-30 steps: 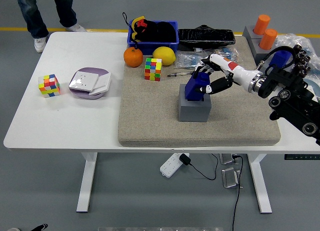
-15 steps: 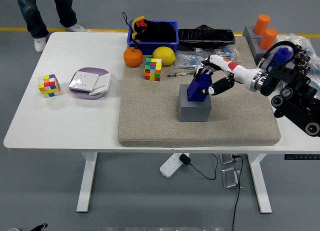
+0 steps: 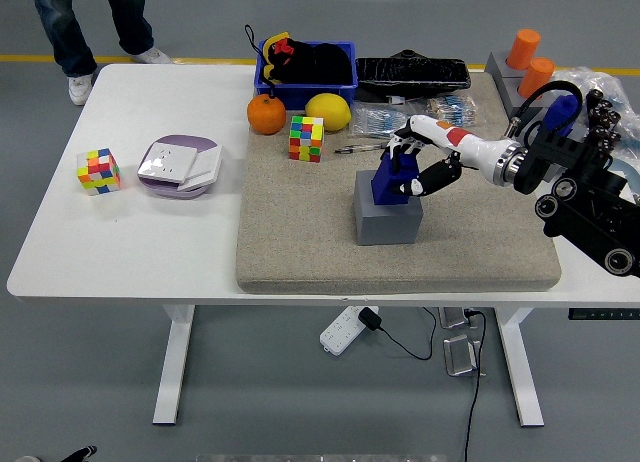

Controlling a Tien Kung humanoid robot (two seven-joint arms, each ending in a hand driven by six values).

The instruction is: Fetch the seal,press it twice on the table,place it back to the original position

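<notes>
The blue seal (image 3: 391,179) stands upright on a grey block (image 3: 385,220) near the middle of the beige mat (image 3: 300,242). My right hand (image 3: 412,167) reaches in from the right and its fingers are curled around the seal's upper part. The black right arm (image 3: 580,197) stretches over the mat's right edge. The seal's bottom rests on the block's top. The left arm does not show.
A colour cube (image 3: 306,138), an orange (image 3: 266,114) and a lemon (image 3: 328,111) lie at the mat's far side, before a blue bin (image 3: 306,67). Another cube (image 3: 98,171) and a purple-white box (image 3: 180,166) sit at left. Orange cylinders (image 3: 530,64) stand far right. A person's legs (image 3: 90,22) are at top left.
My right hand and the seal have shifted slightly left along with the grey block. The arm has drawn a little farther in over the mat.
</notes>
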